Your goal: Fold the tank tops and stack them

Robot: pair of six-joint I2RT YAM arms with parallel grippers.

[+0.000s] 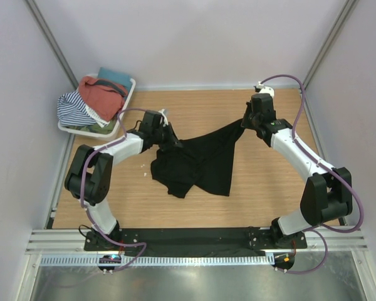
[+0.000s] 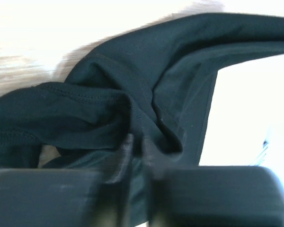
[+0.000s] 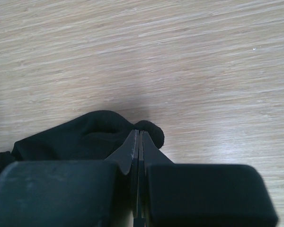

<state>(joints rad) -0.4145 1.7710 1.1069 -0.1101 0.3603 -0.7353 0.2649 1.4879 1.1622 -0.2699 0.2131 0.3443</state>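
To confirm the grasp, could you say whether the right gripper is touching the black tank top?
Touching. The right wrist view shows the right gripper shut on a fold of the black tank top.

The left arm (image 1: 109,150) and right arm (image 1: 301,153) have white links and black joints; purple cables (image 1: 282,76) trail behind the black left gripper (image 2: 137,144) and right gripper (image 3: 138,142).

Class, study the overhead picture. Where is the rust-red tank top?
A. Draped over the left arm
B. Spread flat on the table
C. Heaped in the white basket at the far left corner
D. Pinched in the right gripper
C: the rust-red tank top lies bunched in the white basket with other cloth, and only the black tank top is out over the table.
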